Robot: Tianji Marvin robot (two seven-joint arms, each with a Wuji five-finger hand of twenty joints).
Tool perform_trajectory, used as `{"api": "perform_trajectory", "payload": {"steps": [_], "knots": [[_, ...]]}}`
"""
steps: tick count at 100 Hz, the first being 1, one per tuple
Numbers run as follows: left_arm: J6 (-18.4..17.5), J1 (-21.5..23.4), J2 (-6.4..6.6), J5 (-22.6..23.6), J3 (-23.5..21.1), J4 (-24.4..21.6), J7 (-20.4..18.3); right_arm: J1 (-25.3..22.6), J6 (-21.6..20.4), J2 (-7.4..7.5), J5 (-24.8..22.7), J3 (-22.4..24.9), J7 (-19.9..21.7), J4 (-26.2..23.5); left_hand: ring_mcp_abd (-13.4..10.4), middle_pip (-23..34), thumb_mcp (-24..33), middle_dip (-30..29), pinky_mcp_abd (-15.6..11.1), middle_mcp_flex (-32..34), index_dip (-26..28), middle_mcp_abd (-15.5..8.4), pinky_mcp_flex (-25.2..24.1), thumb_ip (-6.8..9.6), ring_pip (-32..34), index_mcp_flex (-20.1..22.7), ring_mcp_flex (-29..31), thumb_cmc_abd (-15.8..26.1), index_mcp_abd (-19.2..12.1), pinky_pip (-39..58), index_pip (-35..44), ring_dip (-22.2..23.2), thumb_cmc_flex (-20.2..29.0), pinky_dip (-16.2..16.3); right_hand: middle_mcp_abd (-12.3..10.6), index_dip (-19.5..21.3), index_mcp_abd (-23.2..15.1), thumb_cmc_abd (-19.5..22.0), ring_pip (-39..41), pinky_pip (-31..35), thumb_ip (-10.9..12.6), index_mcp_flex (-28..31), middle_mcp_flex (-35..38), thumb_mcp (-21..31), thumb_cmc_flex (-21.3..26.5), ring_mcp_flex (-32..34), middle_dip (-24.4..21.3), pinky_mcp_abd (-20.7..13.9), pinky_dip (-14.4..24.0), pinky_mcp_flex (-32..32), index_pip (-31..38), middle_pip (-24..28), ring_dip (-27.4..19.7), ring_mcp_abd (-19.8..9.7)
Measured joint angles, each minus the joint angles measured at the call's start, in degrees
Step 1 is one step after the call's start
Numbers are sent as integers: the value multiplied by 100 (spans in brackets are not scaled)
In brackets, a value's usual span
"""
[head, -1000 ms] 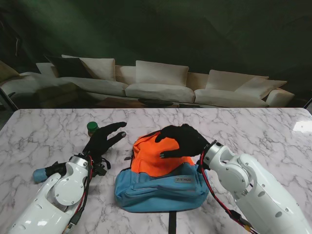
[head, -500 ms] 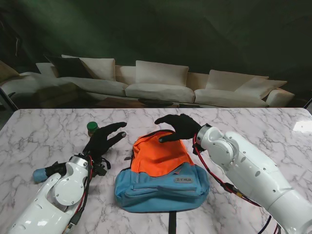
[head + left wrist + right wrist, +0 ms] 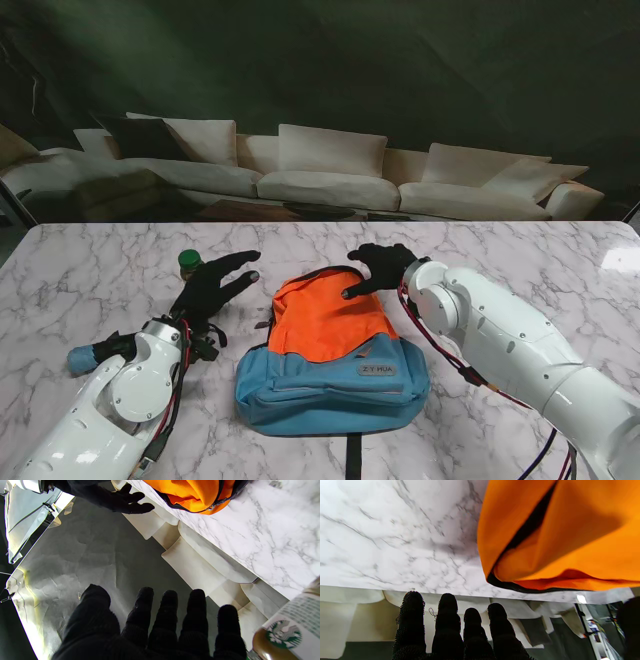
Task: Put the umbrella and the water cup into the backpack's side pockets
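Observation:
The orange and blue backpack (image 3: 325, 345) lies flat in the middle of the marble table (image 3: 520, 270). My right hand (image 3: 377, 268) hovers at its far top edge with fingers spread, holding nothing; the right wrist view shows the orange fabric (image 3: 560, 535) beside the fingers (image 3: 448, 625). My left hand (image 3: 212, 285) is open to the left of the backpack, just nearer than a green-capped bottle (image 3: 189, 262). That bottle's Starbucks label (image 3: 287, 630) shows beside the left fingers (image 3: 170, 620). A blue cylinder (image 3: 82, 358), probably the umbrella, lies partly behind my left arm.
The backpack's black strap (image 3: 352, 455) trails toward the table's near edge. A pale sofa (image 3: 320, 180) stands beyond the far edge. Bare marble lies to the right of the backpack.
My right hand has moved down off the backpack's orange top and drawn back to its far right edge. The left hand and the backpack have stayed put.

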Motion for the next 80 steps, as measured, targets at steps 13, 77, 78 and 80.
{"api": "perform_trajectory", "payload": {"steps": [13,77,78,80], "knots": [[0,-2,2,1,11,6,-7,100,332,-25,129,-295,41,152,0,0,0,0,0,0,0,0,0,0,0,0,0,0,0,0,0,0,0,0,21,-3,137,0,-56,-50,0,0,2,0,0,-3,-220,10,-124,-14,-228,-480,-2,28],[0,-13,4,10,43,15,-9,607,730,-822,1083,-1280,-664,1558,0,0,0,0,0,0,0,0,0,0,0,0,0,0,0,0,0,0,0,0,-280,1630,127,-292,-3,250,-7,-14,129,-510,1385,54,179,132,-188,48,1078,350,1,29],[0,-13,4,10,43,16,-9,609,722,-836,1104,-1280,-684,1583,0,0,0,0,0,0,0,0,0,0,0,0,0,0,0,0,0,0,0,0,-342,1802,26,-324,-2,286,-6,-14,129,-602,1510,77,266,132,-188,48,1239,551,-28,37],[0,-14,4,12,45,16,-9,614,705,-867,1144,-1283,-741,1641,0,0,0,0,0,0,0,0,0,0,0,0,0,0,0,0,0,0,0,0,-370,1905,-19,-340,4,307,-6,-14,133,-661,1596,84,333,132,-188,62,1327,656,0,49]]}}
